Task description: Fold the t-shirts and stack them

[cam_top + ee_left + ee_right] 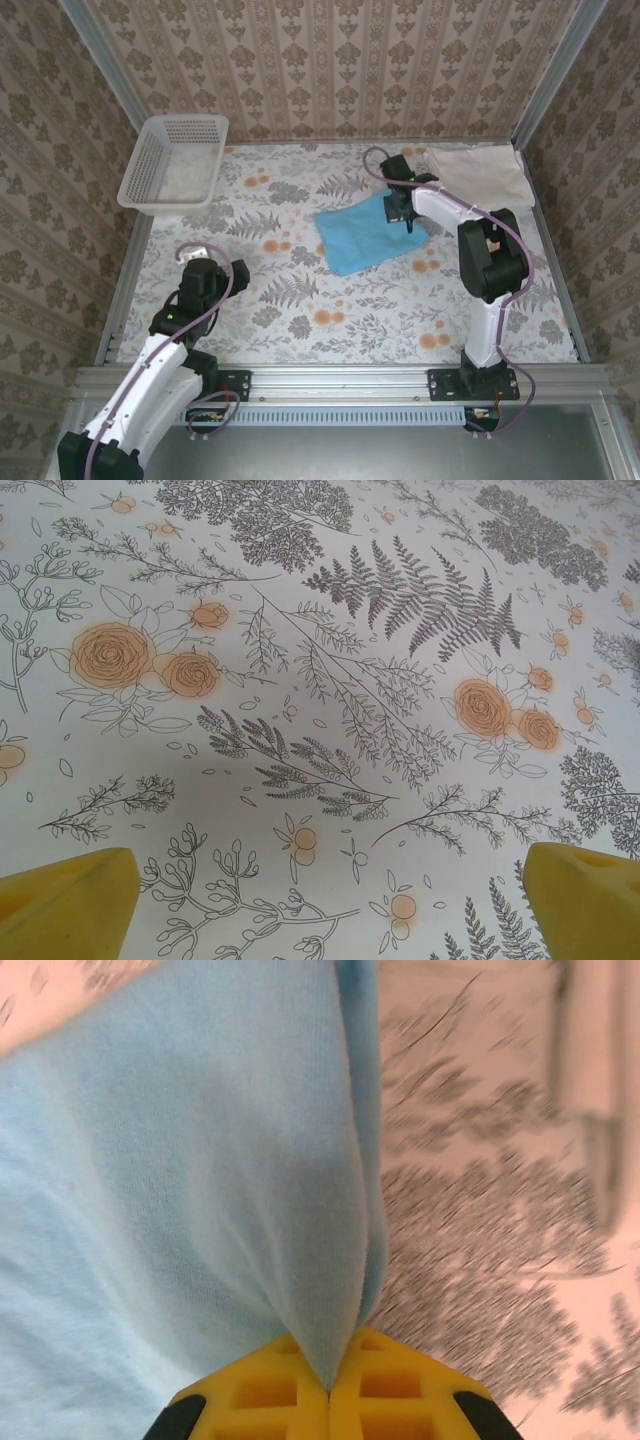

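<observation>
The light blue t-shirt [362, 236] lies folded into a rough rectangle at the middle of the table. My right gripper [407, 221] is at its right edge, shut on a pinch of the blue cloth [200, 1180], which rises in a fold out of the yellow jaws [328, 1390]. The cream-white t-shirt [482, 174] lies folded at the back right corner, and its blurred edge [590, 1080] appears at the right of the right wrist view. My left gripper [197, 254] hangs open over bare tablecloth at the front left, its yellow fingertips [70, 905] wide apart with nothing between them.
A white plastic mesh basket [172, 162] stands at the back left. The flowered tablecloth [300, 290] covers the table, with patterned walls on three sides and a metal rail [340, 378] along the near edge.
</observation>
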You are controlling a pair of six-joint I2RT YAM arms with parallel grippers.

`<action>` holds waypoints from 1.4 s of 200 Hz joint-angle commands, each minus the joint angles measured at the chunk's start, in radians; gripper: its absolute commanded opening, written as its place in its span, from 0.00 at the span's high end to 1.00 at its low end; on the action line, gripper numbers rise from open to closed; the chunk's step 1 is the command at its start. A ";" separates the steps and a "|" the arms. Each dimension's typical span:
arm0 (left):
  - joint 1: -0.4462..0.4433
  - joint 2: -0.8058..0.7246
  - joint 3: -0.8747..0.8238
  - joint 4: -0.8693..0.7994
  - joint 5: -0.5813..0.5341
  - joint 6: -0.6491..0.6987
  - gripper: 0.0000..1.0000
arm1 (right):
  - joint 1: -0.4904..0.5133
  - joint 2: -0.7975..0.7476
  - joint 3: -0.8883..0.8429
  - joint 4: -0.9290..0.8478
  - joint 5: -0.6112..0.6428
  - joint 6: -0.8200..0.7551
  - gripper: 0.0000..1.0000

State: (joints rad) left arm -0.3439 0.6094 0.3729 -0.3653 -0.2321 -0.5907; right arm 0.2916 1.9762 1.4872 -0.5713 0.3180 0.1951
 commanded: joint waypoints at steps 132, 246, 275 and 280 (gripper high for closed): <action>0.032 -0.056 -0.032 -0.004 0.008 -0.051 0.00 | -0.135 0.023 0.348 -0.055 0.284 -0.285 1.00; 0.046 -0.057 -0.039 0.002 0.011 -0.058 0.00 | -0.229 -0.056 0.422 -0.060 0.275 -0.376 1.00; 0.049 -0.057 -0.040 0.004 0.009 -0.060 0.00 | -0.241 -0.051 0.460 -0.076 0.266 -0.365 1.00; 0.048 -0.057 -0.040 0.003 0.009 -0.059 0.00 | -0.243 -0.051 0.467 -0.077 0.267 -0.364 1.00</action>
State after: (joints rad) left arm -0.3058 0.5671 0.3470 -0.3664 -0.2211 -0.6323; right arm 0.0593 1.9678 1.9011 -0.6296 0.5659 -0.1589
